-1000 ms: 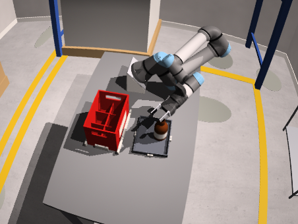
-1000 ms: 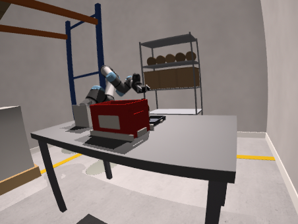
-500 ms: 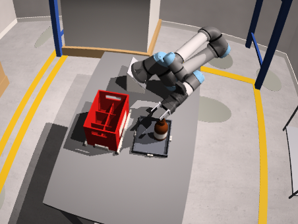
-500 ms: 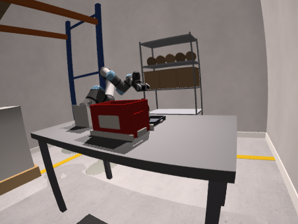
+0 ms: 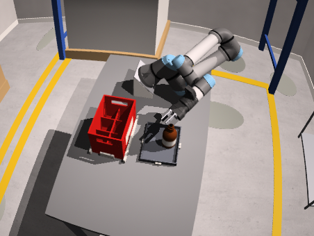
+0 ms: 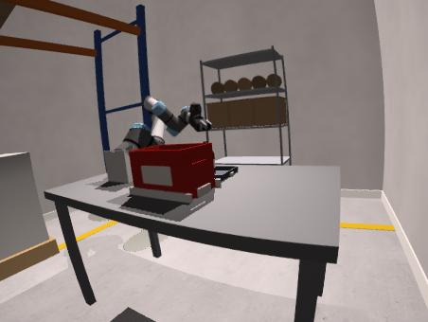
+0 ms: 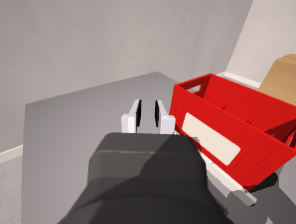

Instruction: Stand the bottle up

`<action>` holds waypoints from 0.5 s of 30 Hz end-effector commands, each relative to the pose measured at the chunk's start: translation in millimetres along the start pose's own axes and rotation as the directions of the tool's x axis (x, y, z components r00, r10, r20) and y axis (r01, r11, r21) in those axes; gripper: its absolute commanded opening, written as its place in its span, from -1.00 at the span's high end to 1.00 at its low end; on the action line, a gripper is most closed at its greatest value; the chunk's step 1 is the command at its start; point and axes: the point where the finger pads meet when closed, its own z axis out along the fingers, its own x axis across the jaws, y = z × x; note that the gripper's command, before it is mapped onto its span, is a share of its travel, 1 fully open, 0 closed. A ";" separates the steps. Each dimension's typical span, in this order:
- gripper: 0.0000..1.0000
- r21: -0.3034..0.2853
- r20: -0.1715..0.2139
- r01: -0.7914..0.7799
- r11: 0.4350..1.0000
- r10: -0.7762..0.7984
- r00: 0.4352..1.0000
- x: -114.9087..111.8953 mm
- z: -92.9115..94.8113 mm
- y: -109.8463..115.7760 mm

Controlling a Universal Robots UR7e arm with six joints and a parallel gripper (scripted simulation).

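Top view: the bottle (image 5: 169,137) is on the tray (image 5: 158,161) (image 6: 228,174), in the tray's right half; it appears upright, neck toward the top of the frame, label end low. Long axis judged near vertical. The 1 gripper (image 5: 168,117) (image 6: 207,125) (image 7: 148,108) shows just above the neck in the frame, slightly left; exterior view puts it high over the table (image 6: 284,199). Its 2 fingers stand part-way apart, nothing between. Crate (image 5: 107,147) (image 6: 170,166) (image 7: 225,132) upright, left of tray. Judgement: righting looks done; remaining move is clearance, up and away from the neck.

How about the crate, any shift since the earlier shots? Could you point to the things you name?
No, the crate (image 5: 114,148) (image 6: 196,170) (image 7: 225,117) hasn't visibly shifted either way against the table (image 5: 153,201) (image 6: 284,204) (image 7: 65,130).
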 end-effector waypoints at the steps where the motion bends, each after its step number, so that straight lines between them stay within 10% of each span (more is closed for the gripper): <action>1: 1.00 0.004 0.003 -0.001 1.000 0.001 1.000 -1.1 -1.0 -2.1; 15: 1.00 0.004 0.003 -0.001 1.000 0.001 1.000 -1.1 -1.0 -2.1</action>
